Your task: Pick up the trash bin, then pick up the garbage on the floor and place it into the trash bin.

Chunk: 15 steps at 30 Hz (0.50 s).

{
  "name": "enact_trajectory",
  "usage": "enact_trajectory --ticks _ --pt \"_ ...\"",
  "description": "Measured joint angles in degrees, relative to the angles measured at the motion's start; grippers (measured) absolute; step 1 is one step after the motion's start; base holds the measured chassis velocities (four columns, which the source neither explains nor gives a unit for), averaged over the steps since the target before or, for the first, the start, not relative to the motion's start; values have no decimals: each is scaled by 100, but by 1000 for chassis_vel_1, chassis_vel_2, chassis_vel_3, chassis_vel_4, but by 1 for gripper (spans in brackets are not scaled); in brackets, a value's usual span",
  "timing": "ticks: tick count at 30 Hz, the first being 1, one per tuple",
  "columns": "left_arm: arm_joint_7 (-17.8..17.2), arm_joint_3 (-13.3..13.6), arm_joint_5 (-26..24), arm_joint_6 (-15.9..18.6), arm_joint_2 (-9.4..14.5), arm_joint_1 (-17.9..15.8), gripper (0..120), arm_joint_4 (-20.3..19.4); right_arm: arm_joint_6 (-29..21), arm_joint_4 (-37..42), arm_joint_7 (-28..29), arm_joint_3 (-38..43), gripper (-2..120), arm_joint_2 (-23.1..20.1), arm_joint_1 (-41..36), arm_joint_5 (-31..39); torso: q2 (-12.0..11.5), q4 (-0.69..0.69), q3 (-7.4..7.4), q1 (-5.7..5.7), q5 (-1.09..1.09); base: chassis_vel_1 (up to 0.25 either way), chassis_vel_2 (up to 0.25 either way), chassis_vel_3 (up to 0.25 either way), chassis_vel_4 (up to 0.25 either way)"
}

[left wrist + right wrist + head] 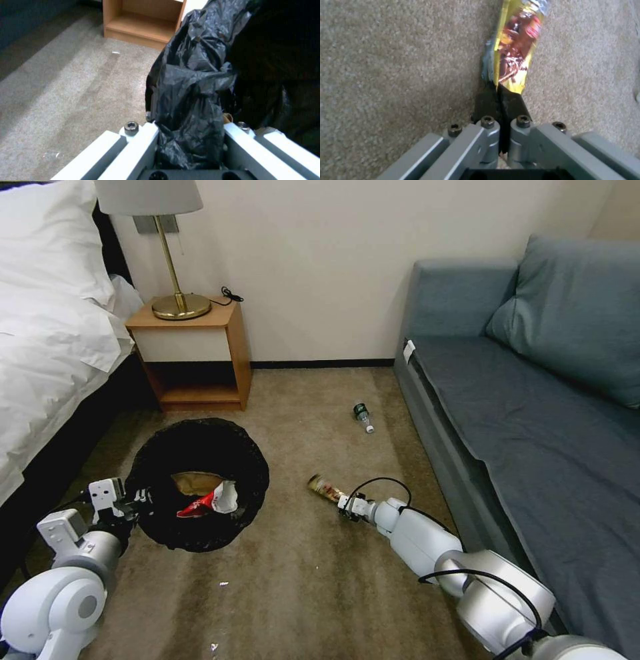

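Observation:
The trash bin (197,483), lined with a crinkly black bag (193,82), hangs at the lower left of the head view. My left gripper (137,499) is shut on its rim, with bag plastic bunched between the fingers (146,147). Inside lie a brown paper bag (193,483) and a red-and-white wrapper (212,501). My right gripper (341,502) is low over the carpet, shut on one end of the gold-and-dark snack wrapper (513,50), seen in the head view as the snack wrapper (325,488). A small clear bottle (363,417) with a green label lies on the floor farther off, near the sofa.
A wooden nightstand (193,357) with a brass lamp (175,253) stands against the wall behind the bin. The bed (47,327) runs along the left and a grey-blue sofa (533,407) along the right. Tiny white scraps (223,584) dot the carpet in front.

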Motion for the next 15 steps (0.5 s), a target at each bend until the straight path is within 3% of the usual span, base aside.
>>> enact_trajectory --ticks 4,6,8,15 --pt "-5 5 -2 0 -4 -8 1 12 -50 87 62 19 0 -39 -34 155 0 1 0 0 0 0 0 0 0" --pt "-13 12 -6 0 -8 -19 1 26 -55 176 96 58 0 -86 -37 439 0 1 0 0 0 0 0 0 0" --pt "-26 29 -13 0 -9 -31 1 54 -77 496 165 140 0 -242 -26 1176 0 0 0 0 0 0 0 0 0" --pt "-40 44 -35 0 11 -58 1 82 236 941 343 500 0 -601 257 1989 0 1 0 0 0 0 0 0 0"
